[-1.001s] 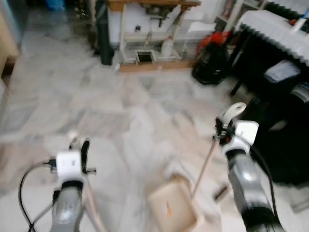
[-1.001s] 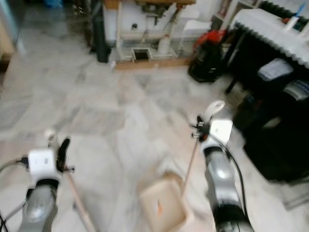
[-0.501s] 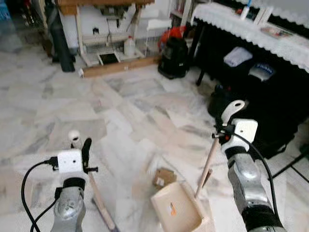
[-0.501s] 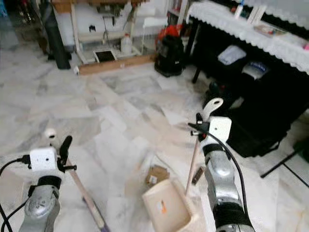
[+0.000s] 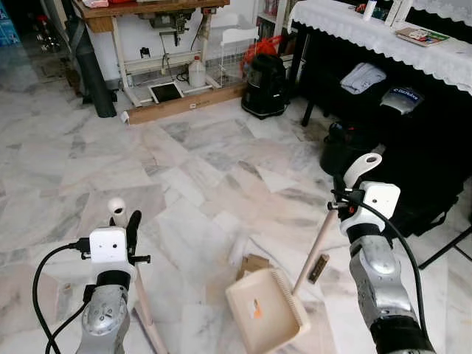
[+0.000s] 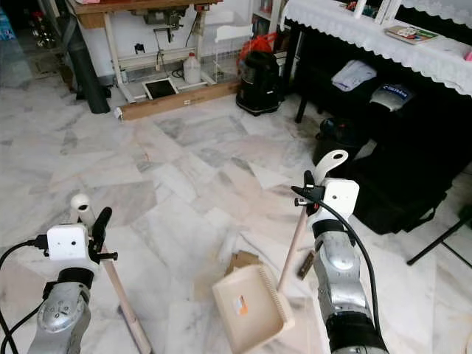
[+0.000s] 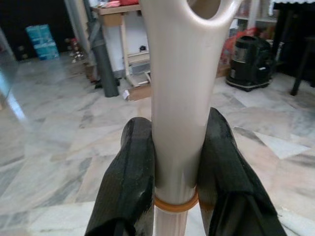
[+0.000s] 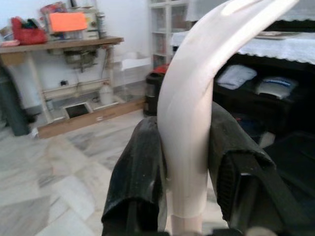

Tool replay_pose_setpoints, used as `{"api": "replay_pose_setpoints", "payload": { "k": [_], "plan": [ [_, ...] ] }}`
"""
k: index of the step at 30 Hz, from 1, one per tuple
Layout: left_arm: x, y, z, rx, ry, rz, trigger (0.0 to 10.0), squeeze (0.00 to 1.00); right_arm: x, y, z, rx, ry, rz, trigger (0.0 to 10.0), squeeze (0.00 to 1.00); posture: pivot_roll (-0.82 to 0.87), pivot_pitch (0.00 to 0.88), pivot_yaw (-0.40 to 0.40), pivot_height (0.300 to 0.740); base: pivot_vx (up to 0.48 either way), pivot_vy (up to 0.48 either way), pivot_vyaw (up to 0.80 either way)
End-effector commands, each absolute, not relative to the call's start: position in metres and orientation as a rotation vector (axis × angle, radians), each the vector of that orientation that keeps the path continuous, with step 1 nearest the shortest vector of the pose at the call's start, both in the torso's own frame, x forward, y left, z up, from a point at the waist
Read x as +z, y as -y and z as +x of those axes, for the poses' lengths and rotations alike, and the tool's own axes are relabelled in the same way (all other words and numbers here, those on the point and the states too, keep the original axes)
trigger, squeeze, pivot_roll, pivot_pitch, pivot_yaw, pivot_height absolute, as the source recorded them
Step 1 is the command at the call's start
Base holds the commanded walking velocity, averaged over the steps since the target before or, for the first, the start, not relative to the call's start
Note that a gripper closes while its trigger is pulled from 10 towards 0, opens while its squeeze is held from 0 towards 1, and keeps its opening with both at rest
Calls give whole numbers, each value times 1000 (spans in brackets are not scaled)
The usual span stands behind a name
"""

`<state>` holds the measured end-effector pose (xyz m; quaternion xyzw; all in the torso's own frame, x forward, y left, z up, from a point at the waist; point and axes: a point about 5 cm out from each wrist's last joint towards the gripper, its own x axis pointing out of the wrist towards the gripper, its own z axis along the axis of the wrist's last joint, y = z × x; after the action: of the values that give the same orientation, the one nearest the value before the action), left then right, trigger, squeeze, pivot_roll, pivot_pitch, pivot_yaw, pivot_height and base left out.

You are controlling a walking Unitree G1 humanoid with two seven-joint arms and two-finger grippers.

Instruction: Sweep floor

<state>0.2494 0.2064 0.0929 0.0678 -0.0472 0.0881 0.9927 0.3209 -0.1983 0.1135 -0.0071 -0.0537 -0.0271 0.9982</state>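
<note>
On the marble floor point(image 5: 184, 169), the left gripper point(image 7: 172, 162) is clamping a broom handle point(image 7: 177, 98) and the right gripper point(image 8: 184, 172) the dustpan point(image 5: 265, 310) handle, apparently positioning to collect the cardboard scrap point(image 5: 253, 263) next.

Glossy grey-veined marble floor point(image 5: 192, 169) reflects light across the frame. A smooth cream plastic dustpan point(image 5: 265, 310) on a pale wooden stick sits at lower centre. Matt black rubbery fingers point(image 7: 130, 182) clamp a satin-finish plastic broom handle point(image 7: 177, 98). White lace-edged cloth point(image 5: 369, 33) drapes the worktop, upper right.
</note>
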Motion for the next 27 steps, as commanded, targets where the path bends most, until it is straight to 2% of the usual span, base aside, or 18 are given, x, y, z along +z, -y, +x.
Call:
{"api": "replay_pose_setpoints", "payload": {
  "k": [1,23,27],
  "plan": [
    [98,-203,251,159,123,149,10000,0,123,205,320,-77,146,-26,10000,0,-41,44,-49,740,0,0,-800],
    [99,-203,253,153,124,154,10000,0,124,205,319,-92,147,-26,10000,0,-46,44,-43,740,0,0,-791],
    [99,-203,253,154,127,159,10000,0,124,203,319,-66,146,-32,10000,0,-46,44,-46,740,0,-445,0]
  ]
}}
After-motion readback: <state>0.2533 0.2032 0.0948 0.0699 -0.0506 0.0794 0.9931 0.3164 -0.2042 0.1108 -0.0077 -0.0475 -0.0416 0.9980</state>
